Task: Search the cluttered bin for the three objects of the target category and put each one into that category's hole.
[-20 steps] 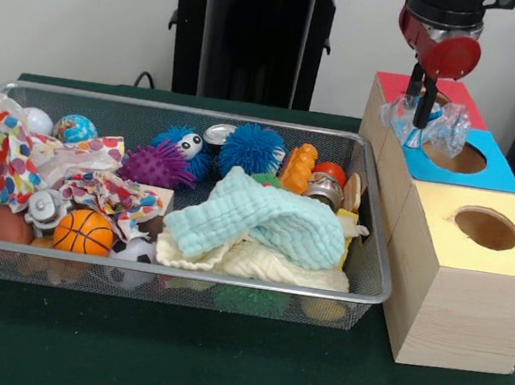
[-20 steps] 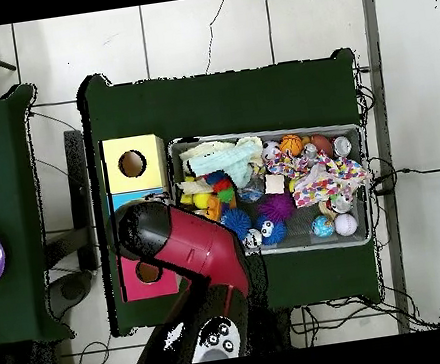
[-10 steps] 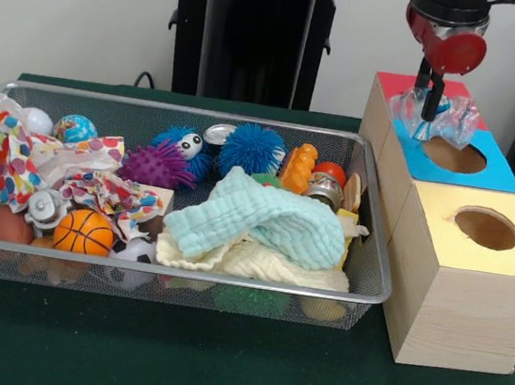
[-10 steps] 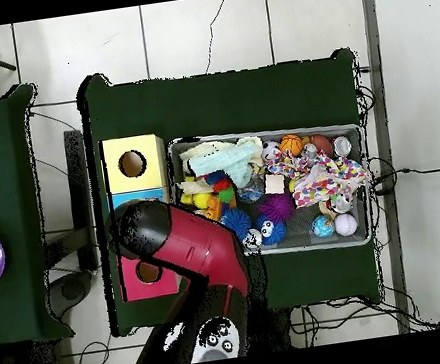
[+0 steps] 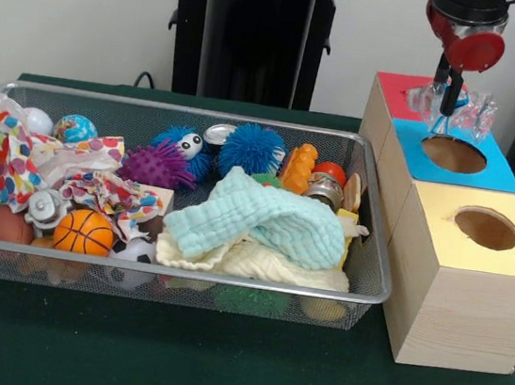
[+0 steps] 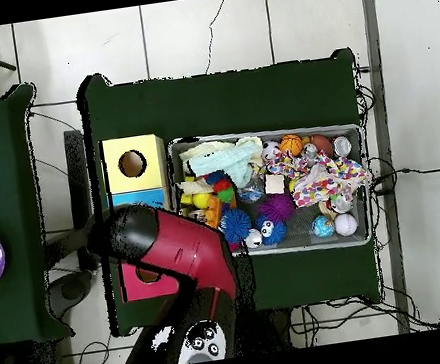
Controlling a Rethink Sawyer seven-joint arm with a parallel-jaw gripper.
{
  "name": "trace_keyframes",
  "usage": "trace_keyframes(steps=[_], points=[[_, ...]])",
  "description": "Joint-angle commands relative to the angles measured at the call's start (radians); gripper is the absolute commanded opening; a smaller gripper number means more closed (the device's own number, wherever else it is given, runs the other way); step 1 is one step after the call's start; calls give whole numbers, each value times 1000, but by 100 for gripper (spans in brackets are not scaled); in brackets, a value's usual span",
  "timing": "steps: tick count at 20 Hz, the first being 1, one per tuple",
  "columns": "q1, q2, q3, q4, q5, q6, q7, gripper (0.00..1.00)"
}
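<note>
Pale wooden boxes stand in a row beside the bin: the nearest box (image 5: pixel 469 277) has a yellow top with a round hole, the next (image 5: pixel 452 156) a blue top. Wire mesh forms the bin (image 5: pixel 170 281), heaped with a ribbed mint cloth (image 5: pixel 259 216), a small basketball (image 5: pixel 84 231) and spiky rubber balls (image 5: pixel 252 146). Farther back, over the blue-topped box, the gripper (image 5: pixel 448 94) pinches a crinkled clear plastic wrapper (image 5: pixel 459 107) between its narrow fingers.

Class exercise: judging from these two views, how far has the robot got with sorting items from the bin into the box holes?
In hand: the claw holds a crinkly clear plastic piece above the blue-topped box, not yet in any hole. Done: nothing shows as deposited. Left: the wire bin is full of clutter to search.
</note>
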Motion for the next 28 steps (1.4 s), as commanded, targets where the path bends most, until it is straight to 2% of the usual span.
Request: trace_keyframes(steps=[1, 13, 21, 28], points=[[1, 40, 72, -8, 74, -3, 319, 0], [-10, 79, 137, 29, 169, -176, 247, 0], [-28, 80, 181, 51, 205, -236, 196, 0], [-17, 92, 171, 38, 183, -200, 226, 0]])
